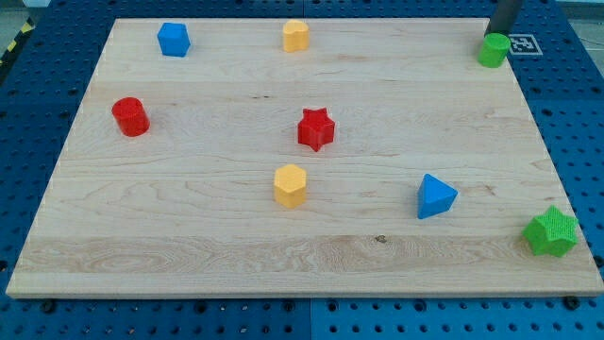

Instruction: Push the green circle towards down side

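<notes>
My tip [498,34], a bare rod holding nothing, stands just behind the green circle [493,50] at far right. Approach appears complete; next, a straight push nearward.

A robotics lab bench, it seems: a pale wooden board [302,236] lies on a blue perforated mounting plate [571,113], with a printed marker tag [524,43] at the far right corner.
</notes>
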